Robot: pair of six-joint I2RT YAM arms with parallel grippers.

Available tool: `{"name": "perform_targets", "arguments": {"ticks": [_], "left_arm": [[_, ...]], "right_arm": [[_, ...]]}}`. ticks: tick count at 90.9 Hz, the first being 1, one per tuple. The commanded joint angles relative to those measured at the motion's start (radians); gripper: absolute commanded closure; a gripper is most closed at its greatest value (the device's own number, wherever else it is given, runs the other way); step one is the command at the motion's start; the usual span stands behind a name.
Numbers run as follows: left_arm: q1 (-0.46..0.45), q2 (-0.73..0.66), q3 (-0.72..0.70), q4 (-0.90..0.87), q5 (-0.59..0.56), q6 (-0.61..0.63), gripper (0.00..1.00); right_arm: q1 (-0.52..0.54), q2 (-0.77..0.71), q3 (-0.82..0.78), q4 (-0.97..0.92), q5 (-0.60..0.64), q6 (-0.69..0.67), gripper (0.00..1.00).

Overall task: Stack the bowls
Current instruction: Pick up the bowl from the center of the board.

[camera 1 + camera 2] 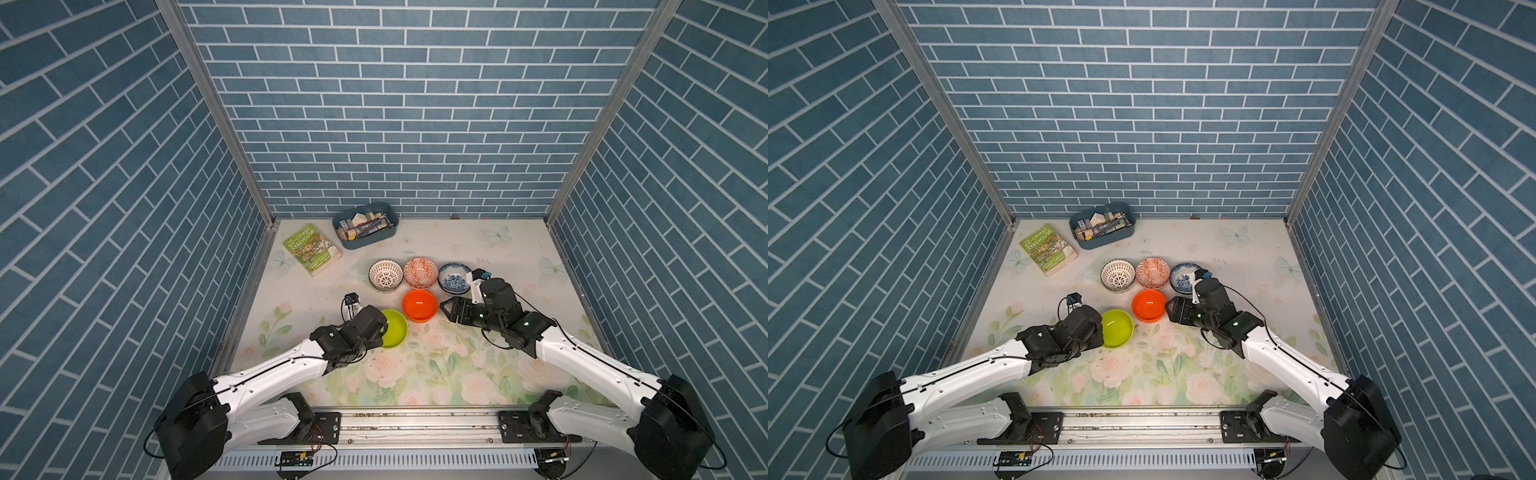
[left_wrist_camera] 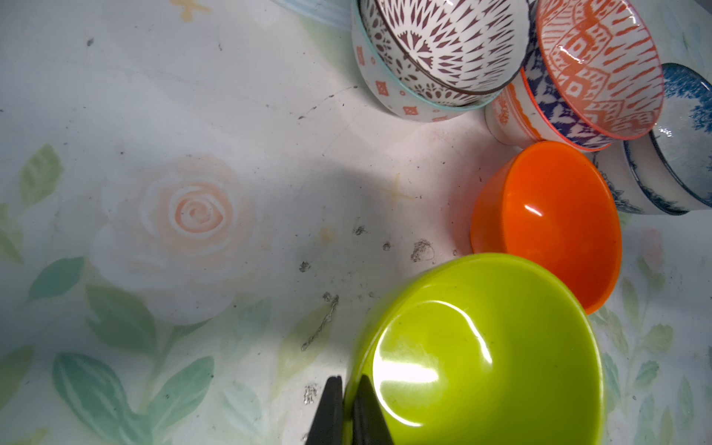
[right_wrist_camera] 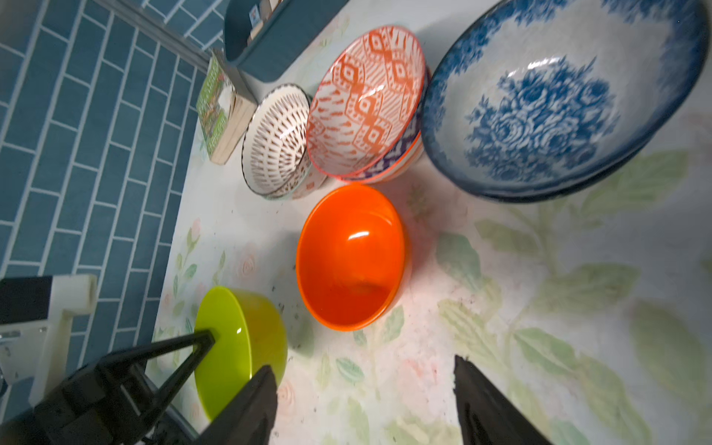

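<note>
Near the left of the bowl cluster, the left gripper is clamped on the rim of the green bowl, at the side nearest its own arm, with one finger inside the wall and one outside; whether the bowl is lifted I cannot tell. Just beside it, farther out and to the right, sits the orange bowl, so the carry likely runs that way. On that bowl's right the right gripper hovers, jaws apart, touching nothing. Behind stand three two-bowl stacks
</note>
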Motion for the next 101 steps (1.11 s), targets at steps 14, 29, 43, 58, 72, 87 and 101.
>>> {"name": "perform_targets", "arguments": {"ticks": [14,29,43,58,72,87,101], "left_arm": [[-0.073,0.087,0.118,0.033,-0.123,0.028,1.0],[-0.086,0.109,0.113,0.109,-0.113,0.027,1.0],[-0.09,0.124,0.092,0.165,-0.09,0.028,1.0],[-0.091,0.126,0.087,0.175,-0.082,0.032,1.0],[-0.091,0.123,0.085,0.169,-0.078,0.03,1.0],[-0.091,0.138,0.093,0.161,-0.073,0.03,1.0],[-0.09,0.124,0.081,0.187,-0.055,0.049,0.95]], "right_arm": [[0.115,0.11,0.181,-0.219,0.072,0.008,0.33],[0.172,0.201,0.258,-0.262,0.121,0.004,0.38],[0.196,0.282,0.31,-0.296,0.147,0.003,0.46],[0.215,0.358,0.38,-0.345,0.194,0.002,0.57],[0.224,0.406,0.43,-0.38,0.223,0.005,0.7],[0.229,0.436,0.466,-0.401,0.233,0.009,0.89],[0.229,0.444,0.477,-0.413,0.233,0.014,1.0]]}}
